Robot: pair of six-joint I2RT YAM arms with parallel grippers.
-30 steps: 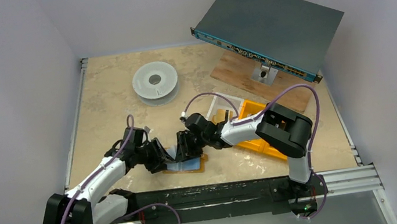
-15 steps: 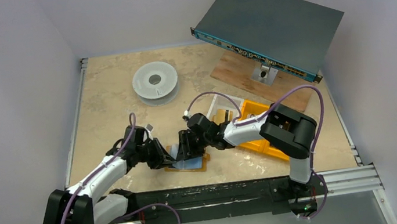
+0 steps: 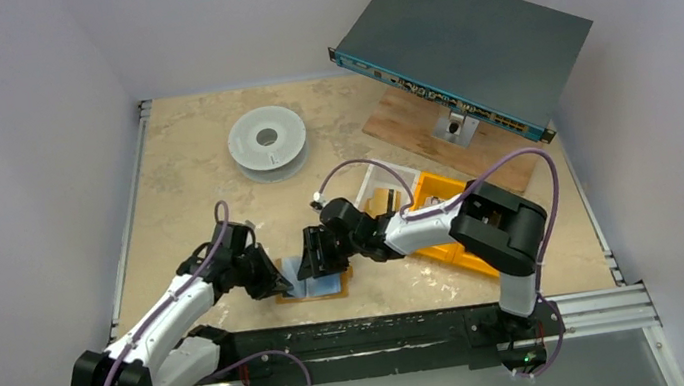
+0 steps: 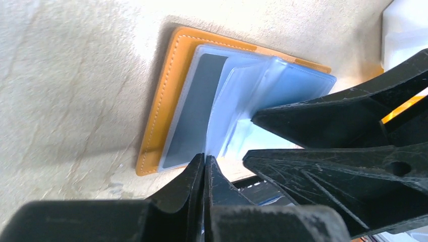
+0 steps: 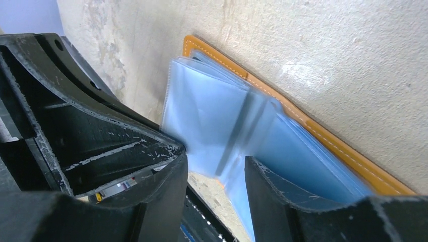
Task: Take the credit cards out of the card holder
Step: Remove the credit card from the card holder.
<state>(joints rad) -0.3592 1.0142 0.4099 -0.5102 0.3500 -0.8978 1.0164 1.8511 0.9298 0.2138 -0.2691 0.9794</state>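
On the bench, the left claw, pressed together, sits at the edge of the clear sleeves fanning from the open card holder, which lies flat near the bench's front between both arms, while the right claw stands spread astride a raised sleeve.

A robotics lab cell: white enclosure walls, rack-mount switch, aluminium rail.
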